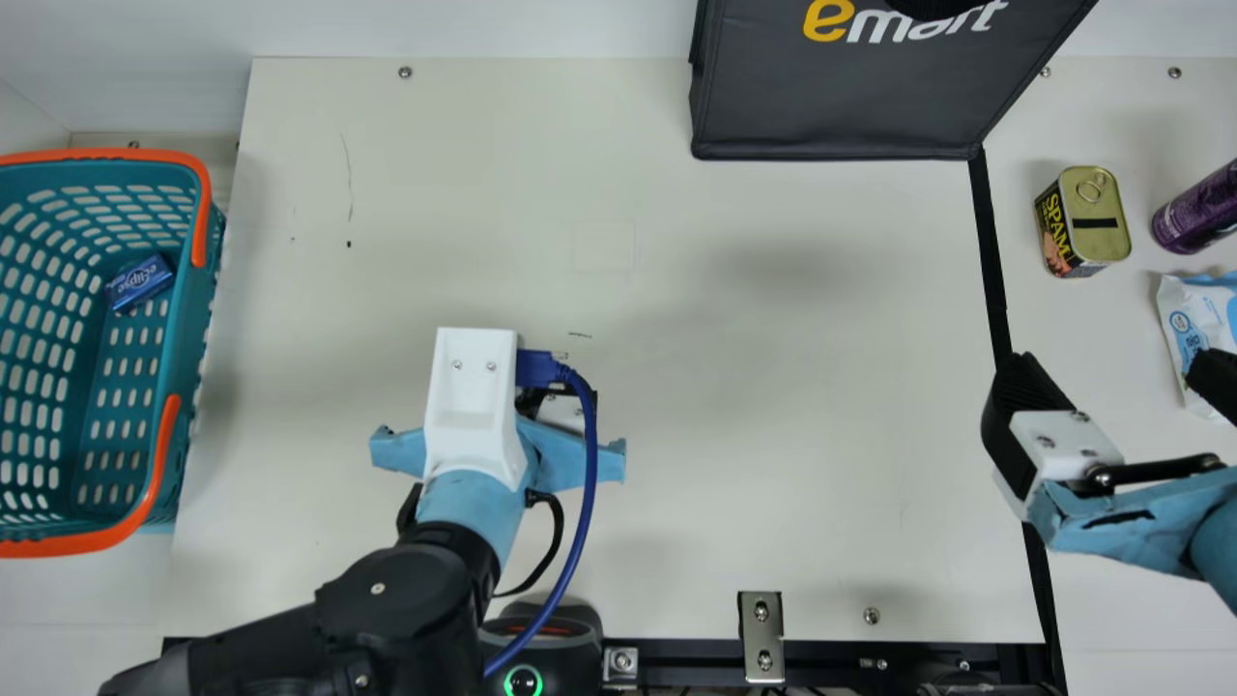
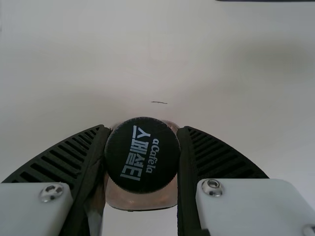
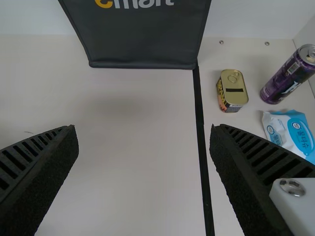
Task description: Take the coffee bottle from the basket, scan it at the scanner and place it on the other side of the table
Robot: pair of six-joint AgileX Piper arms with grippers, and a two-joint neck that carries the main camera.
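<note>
One left pincer (image 1: 474, 411), downward, around the coffee bottle (image 2: 142, 155)

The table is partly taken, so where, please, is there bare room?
The widest free patch lies between the left end effector and black strip, below the bag in the main view. Another lies between the basket and that end effector. It is crowded beyond the strip, with the tin, purple can, wipes packet and right end effector.
</note>
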